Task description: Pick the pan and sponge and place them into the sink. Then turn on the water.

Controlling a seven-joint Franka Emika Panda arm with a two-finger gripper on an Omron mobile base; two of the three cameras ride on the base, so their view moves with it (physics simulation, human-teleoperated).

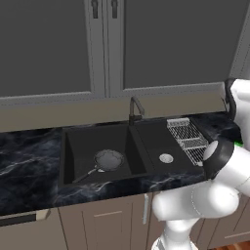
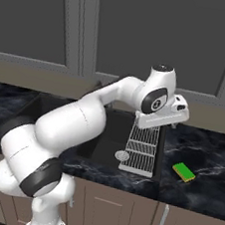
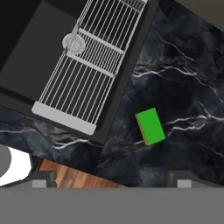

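Jaws wide open on the gripper [image 3: 109,179], holding nothing, up above the sponge [image 3: 150,126] on the counter [image 3: 183,87]; pan [image 1: 108,160] sits in the sink [image 1: 73,141].

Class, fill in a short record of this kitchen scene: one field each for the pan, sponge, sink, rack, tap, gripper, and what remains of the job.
pan: lies in the left bowl, handle toward the front left
sponge: green, flat on the counter to the right of the sink, touched by nothing
sink: black, two bowls
rack: wire rack over the right side of the right bowl
tap: dark, no water running
gripper: open, empty, high above the counter near the sponge
remaining: sponge into sink, then water on
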